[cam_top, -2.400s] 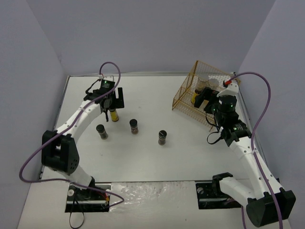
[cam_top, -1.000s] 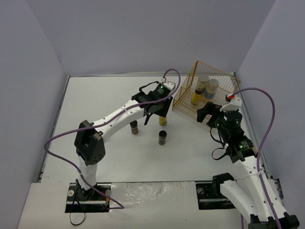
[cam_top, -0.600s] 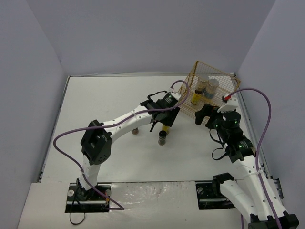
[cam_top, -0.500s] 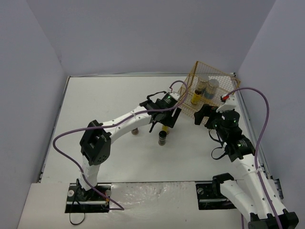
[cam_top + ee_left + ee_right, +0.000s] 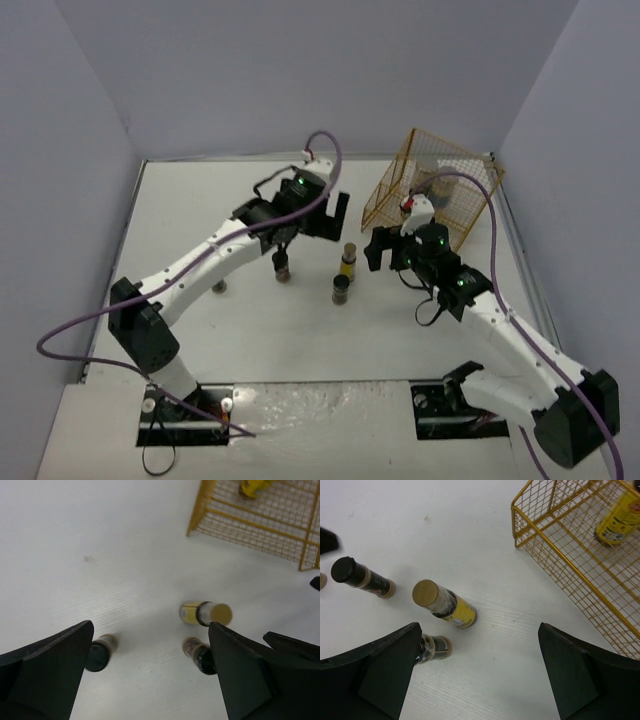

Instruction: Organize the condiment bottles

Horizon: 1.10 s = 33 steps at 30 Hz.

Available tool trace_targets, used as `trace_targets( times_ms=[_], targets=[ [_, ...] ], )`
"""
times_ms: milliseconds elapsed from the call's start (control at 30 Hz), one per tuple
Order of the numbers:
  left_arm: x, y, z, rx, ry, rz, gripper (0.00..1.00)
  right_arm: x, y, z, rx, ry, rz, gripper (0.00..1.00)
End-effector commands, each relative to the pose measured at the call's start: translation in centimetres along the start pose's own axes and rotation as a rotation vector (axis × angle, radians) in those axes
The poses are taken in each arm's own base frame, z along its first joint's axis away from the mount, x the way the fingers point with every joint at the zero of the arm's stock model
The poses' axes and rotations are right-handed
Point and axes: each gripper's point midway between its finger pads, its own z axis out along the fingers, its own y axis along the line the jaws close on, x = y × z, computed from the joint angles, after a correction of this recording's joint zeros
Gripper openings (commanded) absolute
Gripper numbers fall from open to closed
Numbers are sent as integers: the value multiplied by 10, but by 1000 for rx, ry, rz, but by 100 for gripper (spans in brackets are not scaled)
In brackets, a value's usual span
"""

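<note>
Condiment bottles [image 5: 347, 262] stand in two places: four loose on the table [image 5: 200, 200] and at least one inside the gold wire rack [image 5: 385, 205].

Nearest my bases is the near dark bottle [image 5: 341, 290], upright with its black cap on top. Just beyond it stands the loose yellow bottle [image 5: 347, 262], brown-capped and just beside the dark one. To the left of that pair, the second dark bottle [image 5: 282, 268] stands close beside my left arm [image 5: 220, 250] in the overhead view. The third dark bottle [image 5: 219, 287] shows only partly at that arm's near edge.

My left gripper [image 5: 150, 630] hangs above the loose group, fingers spread wide with nothing between them. My right gripper [image 5: 479, 630] is likewise released and empty, and it faces the loose yellow bottle from the rack side.

Farthest, at the right rear of the table, the rack holds the racked yellow bottle [image 5: 620, 517]. In the overhead view my right arm [image 5: 500, 320] only partly hides the rest of its contents
</note>
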Motion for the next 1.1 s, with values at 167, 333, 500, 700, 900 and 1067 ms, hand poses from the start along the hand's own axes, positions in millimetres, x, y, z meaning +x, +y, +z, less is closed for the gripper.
trace_targets(
  times_ms=[167,333,500,700,900,1067],
  targets=[
    [-38,149,-123,-288,-298,-190,97,-26,55,48,-127,-92,-129,100],
    [-7,206,-176,-469,-344,-205,97,-11,72,69,-144,-47,-170,99],
    [25,232,-195,-601,-376,-222,97,7,68,84,-101,-17,-176,91],
    [45,237,-177,-613,-348,-233,97,18,59,88,-60,-2,-172,68],
    [49,238,-173,-611,-327,-221,97,17,53,85,-32,-24,-170,43],
    [52,241,-176,-629,-327,-218,97,12,50,82,-14,-38,-170,15]
  ],
)
